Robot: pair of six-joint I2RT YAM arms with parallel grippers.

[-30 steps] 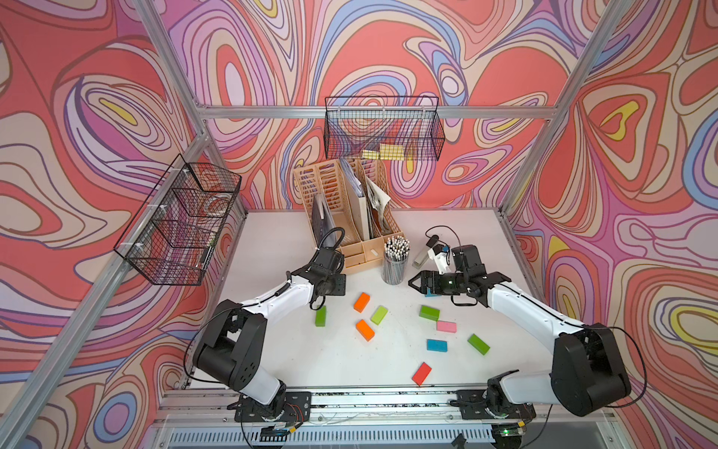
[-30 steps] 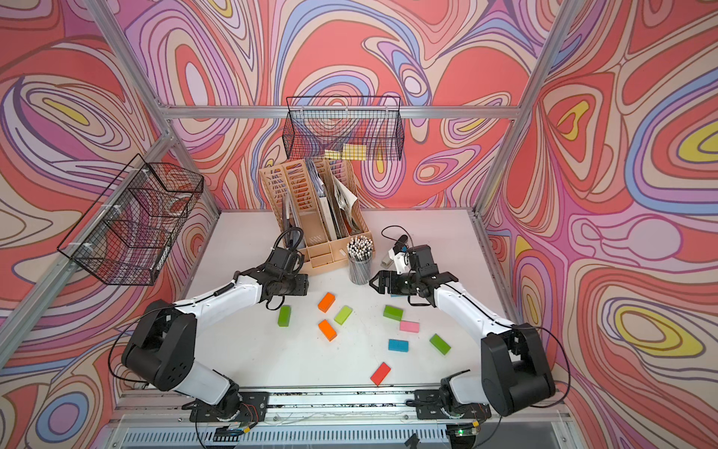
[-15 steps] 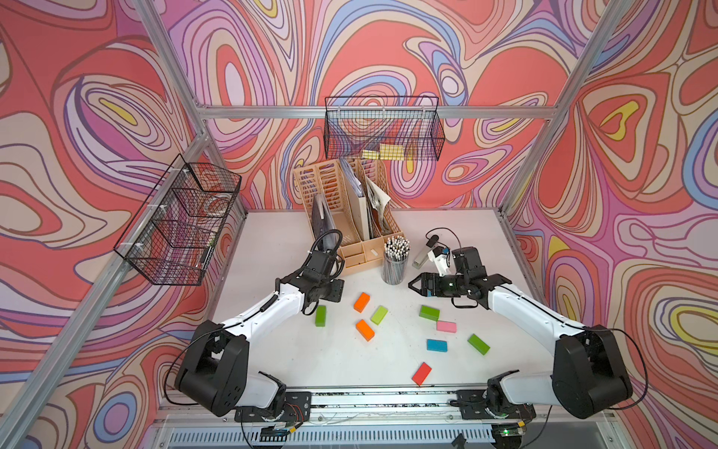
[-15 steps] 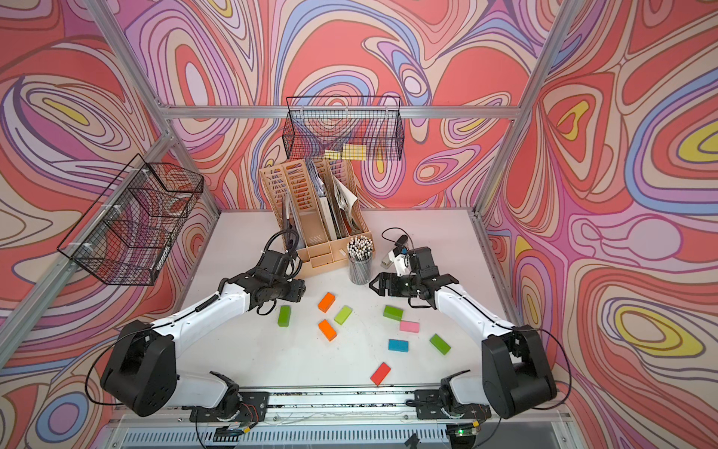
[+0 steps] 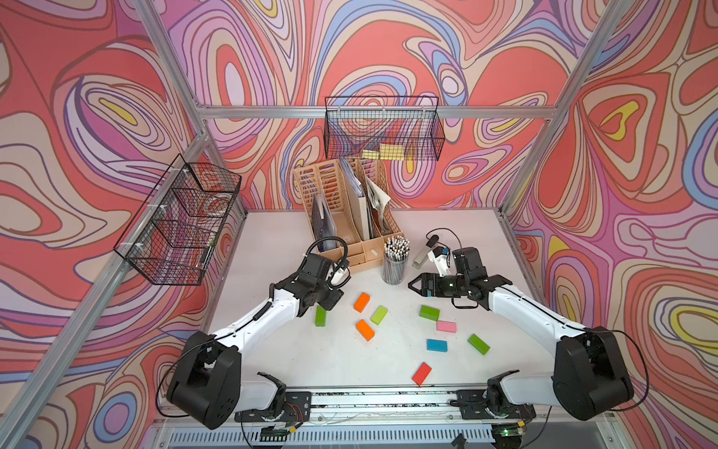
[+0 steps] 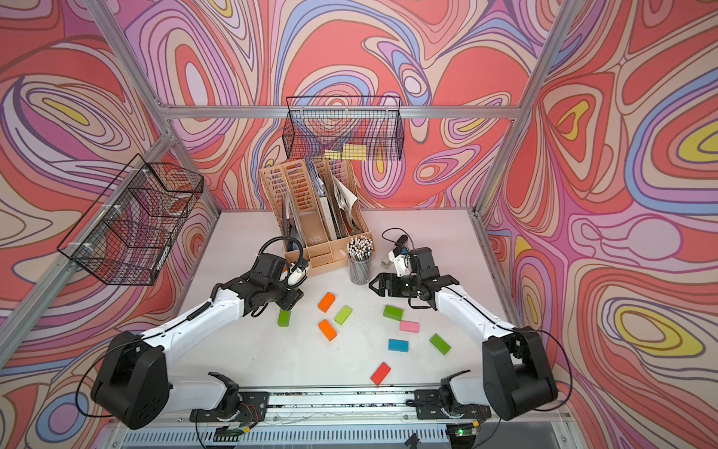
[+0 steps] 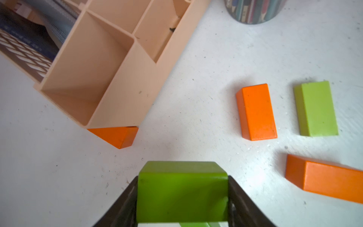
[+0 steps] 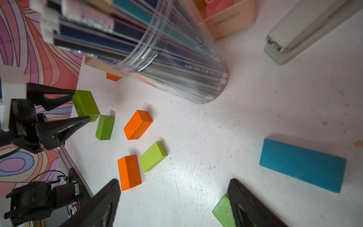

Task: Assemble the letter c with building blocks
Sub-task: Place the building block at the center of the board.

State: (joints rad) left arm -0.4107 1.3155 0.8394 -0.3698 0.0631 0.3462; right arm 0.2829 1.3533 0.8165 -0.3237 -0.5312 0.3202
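Observation:
My left gripper (image 7: pixel 182 178) is shut on a green building block (image 7: pixel 182 194), held just above the table near the organizer's front corner. From the right wrist it shows as a left gripper (image 8: pixel 82 107) gripping that block, with another green block (image 8: pixel 105 127) lying below it. Loose blocks lie mid-table: two orange (image 5: pixel 361 302) (image 5: pixel 365 330), light green (image 5: pixel 379 315), green (image 5: pixel 429 312), pink (image 5: pixel 446 326), blue (image 5: pixel 436 345), green (image 5: pixel 478 344), red (image 5: pixel 421 373). An orange block (image 7: pixel 115 136) sits against the organizer. My right gripper (image 5: pixel 413 285) hovers open and empty.
A beige desk organizer (image 5: pixel 349 217) with files stands at the back. A clear pencil cup (image 5: pixel 395 260) and a white stapler (image 5: pixel 421 254) are beside my right gripper. Wire baskets hang on the back wall (image 5: pixel 382 128) and left wall (image 5: pixel 182 221). Another blue block (image 8: pixel 302 163) lies near the right fingers.
The left arm has stretched out and its shoulder swung left, with the gripper staying by the organizer's corner over the green blocks. The right arm has barely moved.

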